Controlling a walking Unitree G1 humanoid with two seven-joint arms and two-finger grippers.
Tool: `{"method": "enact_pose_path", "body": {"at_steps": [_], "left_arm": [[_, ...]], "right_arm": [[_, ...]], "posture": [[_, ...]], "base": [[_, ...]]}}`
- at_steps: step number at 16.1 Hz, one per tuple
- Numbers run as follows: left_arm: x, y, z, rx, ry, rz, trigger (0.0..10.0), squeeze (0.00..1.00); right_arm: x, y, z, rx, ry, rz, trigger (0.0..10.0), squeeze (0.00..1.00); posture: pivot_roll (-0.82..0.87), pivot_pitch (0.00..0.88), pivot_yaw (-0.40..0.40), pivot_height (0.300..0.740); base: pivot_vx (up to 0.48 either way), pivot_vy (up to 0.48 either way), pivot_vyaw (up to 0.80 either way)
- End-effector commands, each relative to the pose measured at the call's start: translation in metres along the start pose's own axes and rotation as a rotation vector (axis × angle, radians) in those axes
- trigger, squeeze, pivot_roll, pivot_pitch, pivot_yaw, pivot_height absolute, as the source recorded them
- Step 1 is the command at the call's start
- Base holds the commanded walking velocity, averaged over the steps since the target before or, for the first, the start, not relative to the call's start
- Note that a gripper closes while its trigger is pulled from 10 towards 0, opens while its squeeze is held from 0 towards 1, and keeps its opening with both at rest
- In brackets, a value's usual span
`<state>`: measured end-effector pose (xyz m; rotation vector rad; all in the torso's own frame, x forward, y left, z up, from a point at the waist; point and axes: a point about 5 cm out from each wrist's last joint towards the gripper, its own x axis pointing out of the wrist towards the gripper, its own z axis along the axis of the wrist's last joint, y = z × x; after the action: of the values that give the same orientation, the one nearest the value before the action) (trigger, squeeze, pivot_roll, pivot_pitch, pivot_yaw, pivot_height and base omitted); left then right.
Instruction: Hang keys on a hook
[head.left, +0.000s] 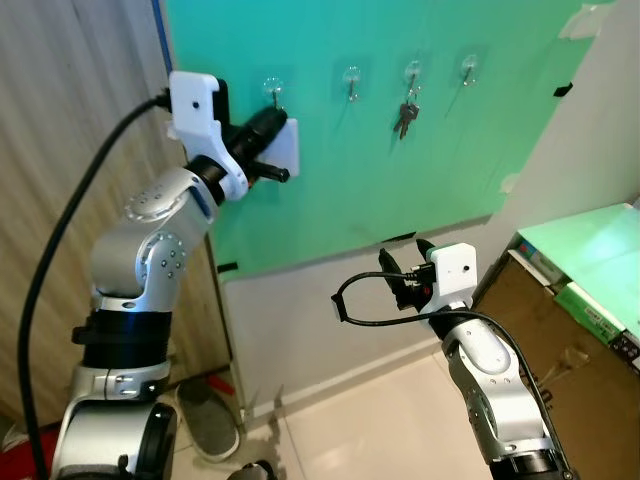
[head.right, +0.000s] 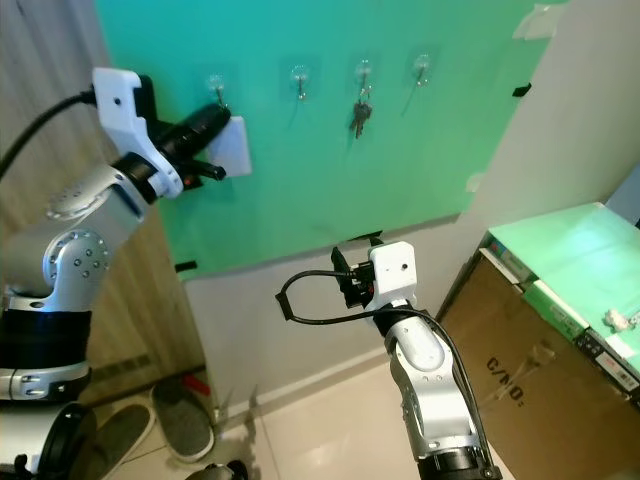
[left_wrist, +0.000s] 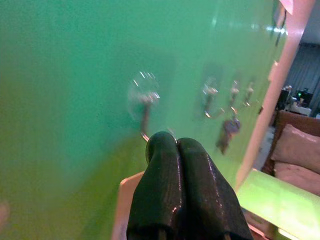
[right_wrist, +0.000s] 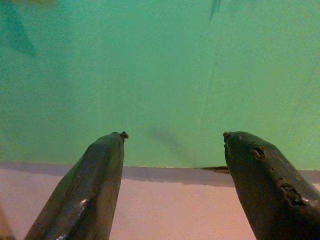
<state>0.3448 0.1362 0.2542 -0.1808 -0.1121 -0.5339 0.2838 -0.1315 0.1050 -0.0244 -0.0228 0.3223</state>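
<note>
I see a big green board (head.left: 380, 150) on the wall, carrying a row of four small clear hooks. My left gripper (head.left: 275, 128) is raised to the leftmost hook (head.left: 272, 90), fingers pressed together on a white card-like tag (head.left: 283, 148) just below that hook. My right gripper (head.left: 400, 270) sits low, near the board's bottom edge, fingers spread wide with nothing between them. A cardboard box (head.left: 560, 330) stands to my right. The keys (head.left: 405, 115) hang from the third hook (head.left: 412, 72), well apart from both grippers
</note>
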Motion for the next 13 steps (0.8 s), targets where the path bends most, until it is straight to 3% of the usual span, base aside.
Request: {"method": "enact_pose_path", "body": {"at_steps": [1,4,6,8,9,10,13], "left_arm": [[0.002,0.003,-0.007,-0.027,0.049,0.017,10.0,0.00],[0.001,0.010,-0.025,-0.020,0.146,0.073,10.0,0.00],[0.002,0.008,-0.027,-0.018,0.146,0.065,10.0,0.00],[0.004,0.003,-0.021,0.015,0.106,0.042,10.0,0.00],[0.005,-0.004,-0.013,0.102,0.056,0.016,10.0,0.00],[0.005,-0.011,-0.004,0.118,-0.012,-0.014,10.0,0.00],[0.006,-0.020,0.005,0.121,-0.062,-0.064,10.0,0.00]], "right_arm": [[0.001,-0.003,0.003,0.008,-0.015,-0.007,10.0,0.23],[0.001,-0.003,0.001,0.023,-0.003,-0.004,10.0,0.23],[0.001,-0.003,0.001,0.025,0.000,-0.002,10.0,0.23],[0.002,-0.003,0.000,0.024,-0.001,-0.001,10.0,0.22],[0.002,-0.003,0.001,0.016,-0.010,-0.007,10.0,0.22],[0.002,-0.003,0.003,-0.001,-0.023,-0.009,10.0,0.23],[0.002,0.000,0.003,0.002,-0.026,0.001,10.0,0.23]], "posture": [[0.06,0.000,-0.002,0.740],[0.06,0.000,-0.006,0.740],[0.06,0.000,-0.007,0.740],[0.06,0.000,-0.006,0.740],[0.06,0.000,-0.004,0.740],[0.06,0.000,-0.002,0.740],[0.06,0.000,-0.002,0.740]], "base": [[0.000,0.000,0.00],[0.000,0.000,0.00],[0.000,0.000,0.00],[0.000,0.000,0.00],[0.000,0.000,0.00],[0.000,0.000,0.00],[0.000,0.000,0.00]]}}
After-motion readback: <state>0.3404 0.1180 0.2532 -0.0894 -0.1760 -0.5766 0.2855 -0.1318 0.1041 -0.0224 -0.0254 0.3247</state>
